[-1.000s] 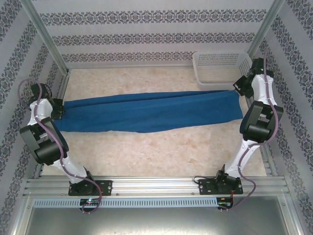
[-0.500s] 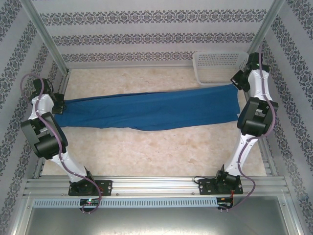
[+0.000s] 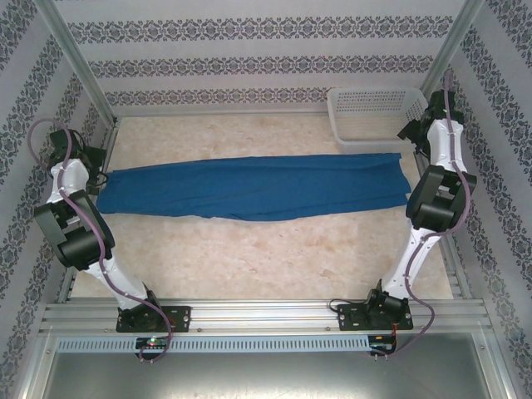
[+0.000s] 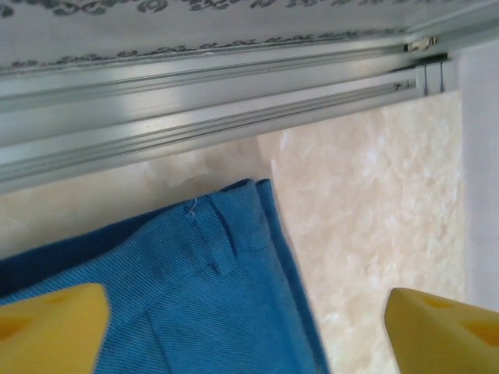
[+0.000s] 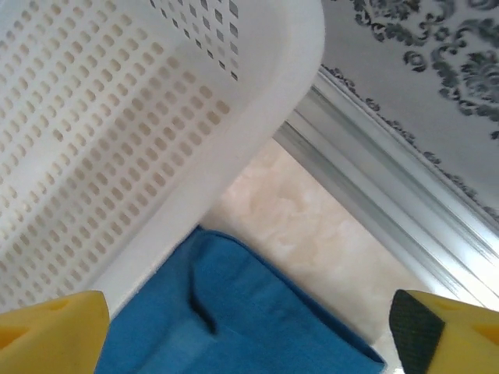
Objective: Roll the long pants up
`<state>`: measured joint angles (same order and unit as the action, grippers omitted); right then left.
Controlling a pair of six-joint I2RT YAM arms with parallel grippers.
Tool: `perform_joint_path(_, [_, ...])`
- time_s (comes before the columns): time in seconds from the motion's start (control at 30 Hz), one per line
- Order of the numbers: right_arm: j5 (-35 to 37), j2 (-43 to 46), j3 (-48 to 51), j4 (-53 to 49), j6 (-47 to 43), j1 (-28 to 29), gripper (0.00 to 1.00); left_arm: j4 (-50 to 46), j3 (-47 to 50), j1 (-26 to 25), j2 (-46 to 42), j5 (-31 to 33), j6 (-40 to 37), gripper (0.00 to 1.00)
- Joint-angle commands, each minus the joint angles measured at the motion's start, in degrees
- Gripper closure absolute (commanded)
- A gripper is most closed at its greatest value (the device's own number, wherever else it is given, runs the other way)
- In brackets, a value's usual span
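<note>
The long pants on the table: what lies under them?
The long pants lie spread flat on the beige marbled tabletop, which shows around them. The surface directly beneath is covered by the cloth, so anything there cannot be seen.

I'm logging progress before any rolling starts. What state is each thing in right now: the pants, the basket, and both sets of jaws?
long pants: unrolled, laid flat in a long strip across the table.
basket: upright, apparently empty.
left jaws: open, fingertips wide apart over one end of the pants, gripping nothing.
right jaws: open, fingertips wide apart over the other end.
</note>
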<state>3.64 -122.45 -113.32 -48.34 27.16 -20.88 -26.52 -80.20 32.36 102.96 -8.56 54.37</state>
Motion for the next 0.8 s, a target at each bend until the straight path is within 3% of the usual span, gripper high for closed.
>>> perform_joint_path(0.0, [-1.1,8.8,5.7,2.6,-1.8,0.7,0.8,-0.3,0.0,0.3,-4.1,0.1,-1.2,0.67])
perform_joint_path(0.03, [-1.6,11.1,9.2,3.5,-1.8,1.3,1.0,-0.5,0.7,0.3,-4.9,-0.5,-1.2,1.0])
perform_joint_path(0.13, [-3.8,15.2,17.4,5.3,-2.3,4.7,1.0,-0.9,4.1,-0.7,-6.7,-0.6,-1.1,1.0])
perform_joint_path(0.3, [-0.7,16.3,23.9,4.5,-6.3,13.1,1.0,2.4,11.3,-3.2,-7.1,-2.6,0.3,1.0])
perform_joint_path(0.77, [-1.0,8.6,24.2,3.8,-8.8,24.6,1.0,2.4,10.5,-9.4,1.2,-3.0,0.5,1.0])
